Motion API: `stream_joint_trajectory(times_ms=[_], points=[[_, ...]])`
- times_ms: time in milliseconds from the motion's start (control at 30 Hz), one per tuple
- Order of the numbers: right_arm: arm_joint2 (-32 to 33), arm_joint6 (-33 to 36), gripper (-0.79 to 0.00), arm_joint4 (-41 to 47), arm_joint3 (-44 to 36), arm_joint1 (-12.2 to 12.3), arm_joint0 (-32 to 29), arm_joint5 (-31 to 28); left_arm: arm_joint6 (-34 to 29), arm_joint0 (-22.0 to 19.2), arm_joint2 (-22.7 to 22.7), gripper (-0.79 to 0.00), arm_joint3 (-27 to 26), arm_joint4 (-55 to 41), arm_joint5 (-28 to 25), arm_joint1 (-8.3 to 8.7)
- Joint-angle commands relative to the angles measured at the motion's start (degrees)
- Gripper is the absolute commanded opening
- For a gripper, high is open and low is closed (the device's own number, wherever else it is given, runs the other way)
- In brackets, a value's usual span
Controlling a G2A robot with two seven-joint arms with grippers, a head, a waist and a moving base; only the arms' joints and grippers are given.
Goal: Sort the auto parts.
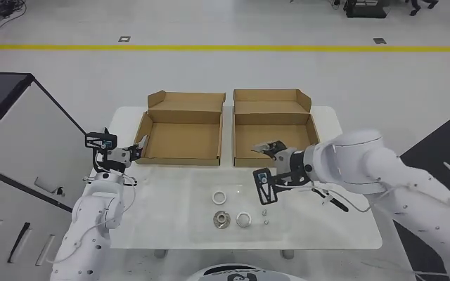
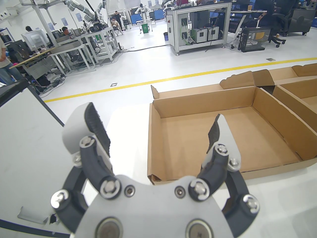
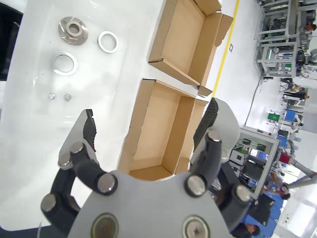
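The left claw (image 2: 154, 125) is wide open and empty beside the left box (image 1: 181, 140), and the right claw (image 3: 151, 107) is wide open and empty over the near wall of the right box (image 1: 274, 133). The flange (image 3: 73, 30), rings (image 3: 107, 41) and nuts (image 3: 67, 97) lie on the counter (image 1: 176, 204) in front of the boxes.

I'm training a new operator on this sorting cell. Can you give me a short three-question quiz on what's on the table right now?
1. Multiple choice: how many plain rings lie on the table? A one, B two, C four.
2. True or false: the left box already holds a part.
3. Short answer: which gripper hangs over the right box, and is it open or shut?
Key: 1 B. 2 False; it is empty. 3 The right gripper, open.
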Motion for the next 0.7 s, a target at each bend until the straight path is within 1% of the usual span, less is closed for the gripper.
stream_joint_trajectory(times_ms=[0, 133, 267, 433, 600, 633, 667], points=[[-4.3, 1.4, 0.000, 2.5, -0.1, 1.0, 3.4, 1.4, 0.0, 0.0, 0.0, 0.000, 0.0, 0.0, 0.0, 0.00], [-12.4, 3.9, 0.000, 7.1, -0.1, 2.7, 11.1, 3.9, 0.0, 0.0, 0.0, 0.000, 0.0, 0.0, 0.0, 0.00], [-19.9, 5.9, 0.000, 12.3, 0.0, 3.7, 18.7, 5.9, 0.0, 0.0, 0.0, 0.000, 0.0, 0.0, 0.0, 0.00], [-28.7, 7.6, 0.000, 18.0, -0.5, 4.1, 27.6, 7.6, 0.0, 0.0, 0.0, 0.000, 0.0, 0.0, 0.0, 0.00], [-37.3, 8.3, 0.000, 21.2, -0.4, 4.0, 35.4, 8.3, 0.0, 0.0, 0.0, 0.000, 0.0, 0.0, 0.0, 0.00], [-38.7, 8.4, 0.000, 21.8, -0.2, 3.9, 36.6, 8.4, 0.0, 0.0, 0.0, 0.000, 0.0, 0.0, 0.0, 0.00], [-38.7, 8.5, 0.000, 22.5, -0.1, 3.9, 37.1, 8.5, 0.0, 0.0, 0.0, 0.000, 0.0, 0.0, 0.0, 0.00]])
